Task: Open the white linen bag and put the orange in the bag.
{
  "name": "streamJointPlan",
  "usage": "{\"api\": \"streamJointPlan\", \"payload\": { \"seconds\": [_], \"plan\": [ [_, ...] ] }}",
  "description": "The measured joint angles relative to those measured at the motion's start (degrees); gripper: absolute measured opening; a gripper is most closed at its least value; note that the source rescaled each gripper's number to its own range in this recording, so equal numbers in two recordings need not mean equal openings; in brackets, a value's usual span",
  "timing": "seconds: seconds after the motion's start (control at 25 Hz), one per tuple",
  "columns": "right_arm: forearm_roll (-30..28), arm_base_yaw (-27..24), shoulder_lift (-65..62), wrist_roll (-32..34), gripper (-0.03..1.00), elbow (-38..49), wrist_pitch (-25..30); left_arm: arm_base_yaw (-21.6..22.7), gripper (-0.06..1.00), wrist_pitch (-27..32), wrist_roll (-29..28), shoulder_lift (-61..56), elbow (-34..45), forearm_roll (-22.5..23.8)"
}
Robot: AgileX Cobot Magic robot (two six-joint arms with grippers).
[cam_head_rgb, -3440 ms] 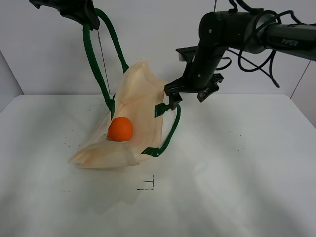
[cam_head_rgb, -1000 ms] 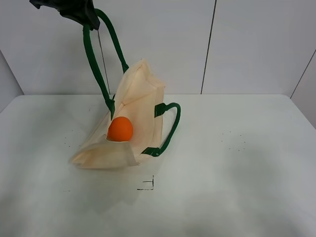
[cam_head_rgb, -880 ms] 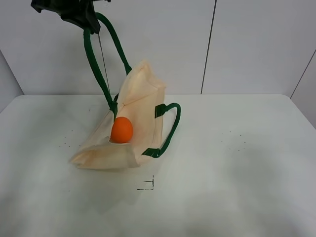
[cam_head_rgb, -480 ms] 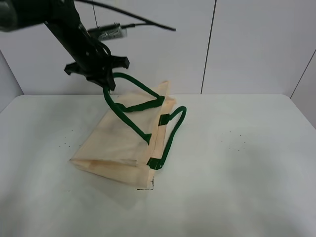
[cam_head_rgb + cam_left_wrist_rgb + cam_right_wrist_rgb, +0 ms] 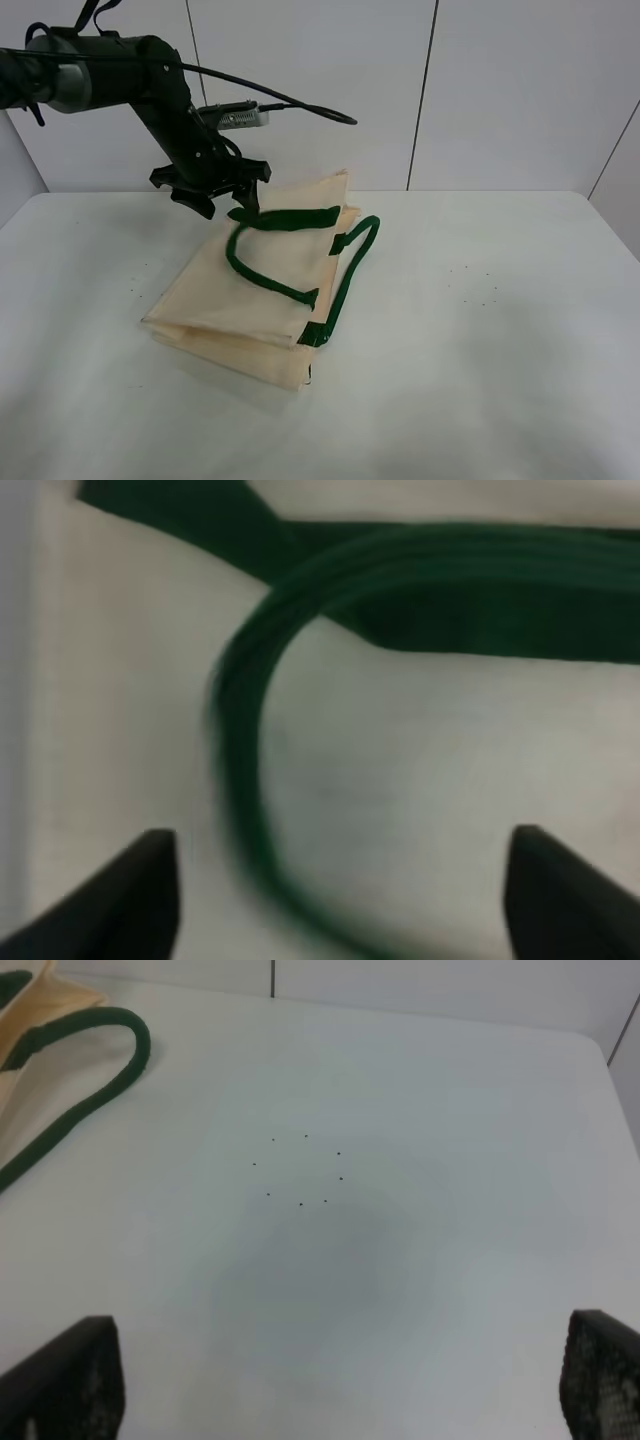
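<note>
Exterior high view, from the front edge back: bare table lies open near and to the right. Next comes the bag, now slumped flat, where earlier it hung upright from one handle with the orange sitting in its mouth. The orange no longer shows anywhere. I judge it dropped inside as the cloth folded over it, so the task looks all but done. The green handles lie slack on the cloth. Behind them the left gripper hovers low, fingers spread wide with one handle loose between them. The right gripper, likewise spread, holds nothing, well apart from the bag. The wall stands close behind, so free room lies rightward.
</note>
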Motion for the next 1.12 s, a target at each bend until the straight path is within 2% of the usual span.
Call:
{"api": "streamJointPlan", "payload": {
  "seconds": [0.12,0.24,0.6,0.72,0.88,1.12],
  "plan": [
    [0.0,0.0,0.0,0.0,1.00,0.0,0.0,0.0,0.97,0.5,-0.6,0.0,0.0,7.6],
    [0.0,0.0,0.0,0.0,1.00,0.0,0.0,1.2,0.99,0.9,-1.8,0.0,0.0,11.3],
    [0.0,0.0,0.0,0.0,1.00,0.0,0.0,14.9,0.99,4.8,-1.8,0.1,0.0,12.0],
    [0.0,0.0,0.0,0.0,1.00,0.0,0.0,18.2,0.99,6.6,-0.9,0.1,0.0,10.2],
    [0.0,0.0,0.0,0.0,1.00,0.0,0.0,18.9,0.99,9.0,0.0,-1.7,0.0,8.5],
    [0.0,0.0,0.0,0.0,1.00,0.0,0.0,18.9,0.99,16.3,0.0,-9.0,1.5,7.5]
  ]
}}
